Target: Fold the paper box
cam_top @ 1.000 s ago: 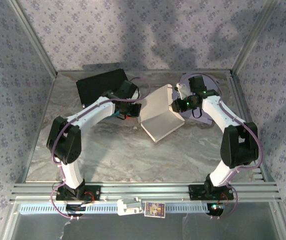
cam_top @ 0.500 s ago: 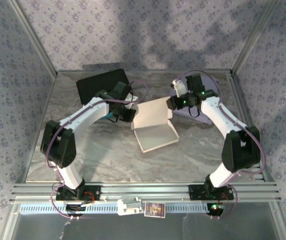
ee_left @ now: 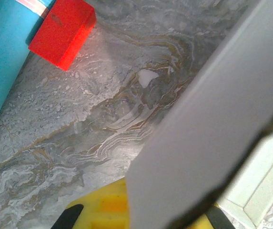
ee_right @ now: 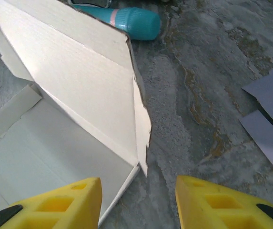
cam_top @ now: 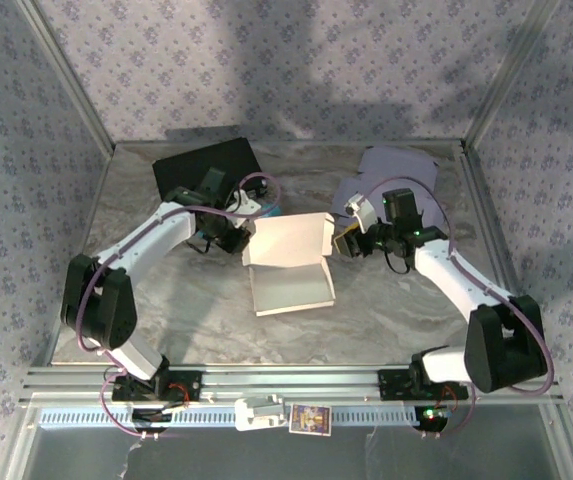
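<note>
The white paper box lies open in the middle of the table, its lid tilted up at the back. My left gripper is shut on the lid's left flap. In the left wrist view that flap runs down between the yellow fingers of the left gripper. My right gripper stands open just off the box's right side. In the right wrist view the box's right corner sits ahead of the right gripper, and nothing lies between its fingers.
A black pad lies at the back left and a purple sheet at the back right. A teal cylinder and a red block rest on the table behind the box. Metal frame posts border the table.
The box has slid toward the near left with the left gripper and its lid has come down lower. The right gripper has widened and now sits nearer, off the box's right side.
</note>
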`<state>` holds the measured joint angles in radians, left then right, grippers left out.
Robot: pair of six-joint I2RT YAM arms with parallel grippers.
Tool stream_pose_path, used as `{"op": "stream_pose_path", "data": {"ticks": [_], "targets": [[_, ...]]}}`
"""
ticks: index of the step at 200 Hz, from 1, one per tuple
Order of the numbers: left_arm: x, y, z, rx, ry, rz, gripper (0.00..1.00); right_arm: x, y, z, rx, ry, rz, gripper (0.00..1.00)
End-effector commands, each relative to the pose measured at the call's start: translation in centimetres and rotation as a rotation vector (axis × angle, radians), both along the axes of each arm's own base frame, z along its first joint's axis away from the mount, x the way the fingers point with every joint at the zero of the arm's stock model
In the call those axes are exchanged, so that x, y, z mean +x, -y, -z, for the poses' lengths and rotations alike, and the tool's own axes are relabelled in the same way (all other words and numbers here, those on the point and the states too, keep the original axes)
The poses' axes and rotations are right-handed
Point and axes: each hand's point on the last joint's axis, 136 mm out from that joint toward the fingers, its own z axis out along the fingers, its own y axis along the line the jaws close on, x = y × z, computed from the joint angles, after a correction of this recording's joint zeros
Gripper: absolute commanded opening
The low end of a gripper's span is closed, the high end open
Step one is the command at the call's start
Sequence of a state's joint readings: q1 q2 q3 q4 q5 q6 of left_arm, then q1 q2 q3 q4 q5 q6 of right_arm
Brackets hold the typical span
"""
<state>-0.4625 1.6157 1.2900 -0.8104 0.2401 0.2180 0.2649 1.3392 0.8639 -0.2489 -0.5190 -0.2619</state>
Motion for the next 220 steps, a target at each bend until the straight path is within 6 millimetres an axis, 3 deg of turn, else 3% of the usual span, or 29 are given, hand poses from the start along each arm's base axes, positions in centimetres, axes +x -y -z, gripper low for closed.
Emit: {"op": "stream_pose_path", "data": {"ticks": [1,22,45,71,101,129,157,185,220], "targets": [[0.9,0.1,-0.9,-0.011,0.016,0.045,0.0,0.6,-1.0,-0.8,0.015,0.061,-0.078,0.47],[1.2,0.2,-0.9,-0.011,0.023,0.049,0.0,1.7,-0.9,-0.3,0.021,0.055,-0.066,0.48],[1.4,0.2,-0.9,-0.011,0.017,0.041,0.0,2.1,-1.8,-1.4,0.096,0.016,-0.112,0.49],[1.6,0.2,-0.7,-0.004,0.002,0.019,0.0,0.1,-3.4,-2.5,0.089,0.005,-0.174,0.49],[1.9,0.2,-0.7,-0.009,0.017,-0.002,0.0,-1.5,-2.5,-0.9,0.06,-0.035,-0.152,0.48],[1.9,0.2,-0.9,-0.006,0.03,0.009,0.0,-0.6,-1.5,0.0,0.043,-0.024,-0.085,0.49],[2.1,0.3,-0.8,-0.004,0.025,0.01,0.0,0.4,-2.3,-0.4,0.043,-0.03,-0.108,0.48],[2.3,0.3,-0.7,-0.001,0.024,0.001,0.0,0.7,-2.7,0.2,0.034,-0.044,-0.116,0.43],[2.5,0.2,-0.7,0.0,0.026,-0.01,0.0,1.5,-3.0,0.2,0.032,-0.059,-0.11,0.27]]}}
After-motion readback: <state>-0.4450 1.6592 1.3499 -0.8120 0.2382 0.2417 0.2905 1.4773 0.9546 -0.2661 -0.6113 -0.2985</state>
